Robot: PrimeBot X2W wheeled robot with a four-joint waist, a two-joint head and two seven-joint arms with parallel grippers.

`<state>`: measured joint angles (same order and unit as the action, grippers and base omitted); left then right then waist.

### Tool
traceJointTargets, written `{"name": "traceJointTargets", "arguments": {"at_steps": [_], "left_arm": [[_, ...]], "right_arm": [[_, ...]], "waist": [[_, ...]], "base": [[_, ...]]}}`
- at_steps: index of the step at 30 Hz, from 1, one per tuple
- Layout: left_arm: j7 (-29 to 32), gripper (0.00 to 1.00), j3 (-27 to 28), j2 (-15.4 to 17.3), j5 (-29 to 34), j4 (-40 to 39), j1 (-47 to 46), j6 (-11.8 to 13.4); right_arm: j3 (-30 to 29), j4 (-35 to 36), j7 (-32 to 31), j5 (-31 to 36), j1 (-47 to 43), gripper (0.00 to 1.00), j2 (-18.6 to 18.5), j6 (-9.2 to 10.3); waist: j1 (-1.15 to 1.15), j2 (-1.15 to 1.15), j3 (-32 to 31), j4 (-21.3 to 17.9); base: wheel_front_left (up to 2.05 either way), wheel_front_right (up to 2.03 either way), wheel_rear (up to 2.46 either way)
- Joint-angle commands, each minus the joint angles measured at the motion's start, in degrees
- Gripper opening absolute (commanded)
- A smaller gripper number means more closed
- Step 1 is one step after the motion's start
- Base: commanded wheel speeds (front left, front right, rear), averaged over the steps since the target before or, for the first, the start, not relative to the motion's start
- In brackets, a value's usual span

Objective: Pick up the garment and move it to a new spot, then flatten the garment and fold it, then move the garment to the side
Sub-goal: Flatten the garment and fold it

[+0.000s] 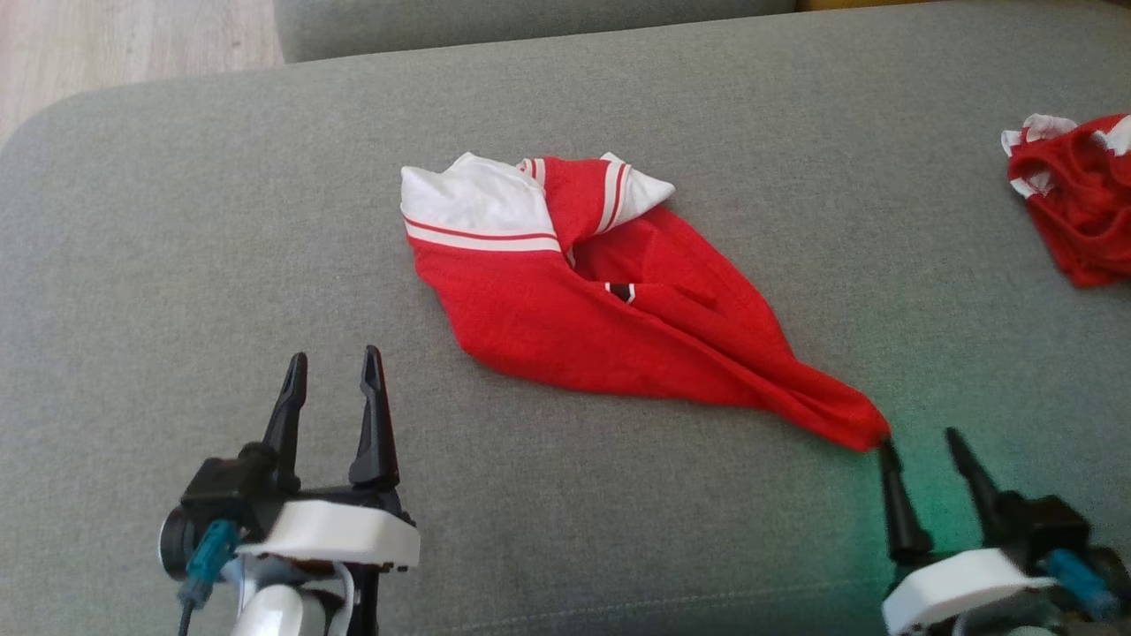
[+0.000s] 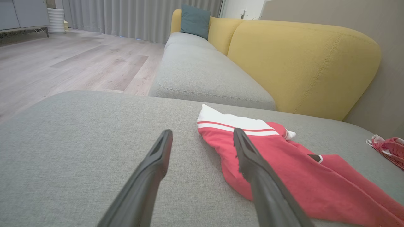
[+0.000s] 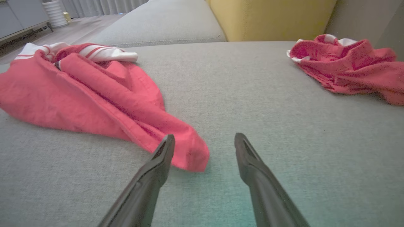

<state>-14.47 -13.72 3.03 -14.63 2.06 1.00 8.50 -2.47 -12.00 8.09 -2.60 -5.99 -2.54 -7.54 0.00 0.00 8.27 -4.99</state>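
Observation:
The garment is a red shirt with white, red-striped sleeves, lying crumpled and drawn out to a point on the grey cushion. My right gripper is open just beyond that pointed lower corner, its left fingertip beside the cloth, nothing between the fingers. In the right wrist view the corner lies next to the left finger of the right gripper. My left gripper stands open to the left of the garment, apart from it; the left wrist view shows the left gripper with the garment behind its right finger.
A second red and white piece of clothing lies bunched at the cushion's far right. A yellow sofa back rises behind, with another grey seat and a teal pillow. Wooden floor lies beyond the left edge.

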Motion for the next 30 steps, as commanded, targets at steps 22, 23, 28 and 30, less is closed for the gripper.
{"name": "traceJointTargets", "arguments": {"at_steps": [22,23,28,30], "left_arm": [[-0.5,1.0,0.2,-0.1,-1.2,-1.6,-3.0,0.7],[-0.5,1.0,0.2,-0.1,-1.3,-1.7,-3.0,0.8],[-0.5,1.0,-0.2,-0.1,-1.8,-2.2,-3.3,1.4],[-0.5,1.0,-0.3,-0.1,-2.0,-2.4,-3.4,1.6]], "right_arm": [[16.8,-2.1,-7.7,-5.2,23.6,1.0,-4.7,0.05],[17.8,-3.5,-7.9,-5.5,24.7,1.0,-4.7,0.05],[20.9,-10.4,-8.3,-7.1,29.4,1.0,-4.9,0.05],[21.7,-12.7,-8.5,-7.3,31.0,1.0,-4.8,0.05]], "waist": [[0.0,0.0,1.2,12.4],[0.0,0.0,1.5,13.2],[0.0,0.0,2.5,17.1],[0.0,0.0,3.0,18.3]], "base": [[0.0,0.0,0.0],[0.0,0.0,0.0],[0.0,0.0,0.0],[0.0,0.0,0.0]]}}
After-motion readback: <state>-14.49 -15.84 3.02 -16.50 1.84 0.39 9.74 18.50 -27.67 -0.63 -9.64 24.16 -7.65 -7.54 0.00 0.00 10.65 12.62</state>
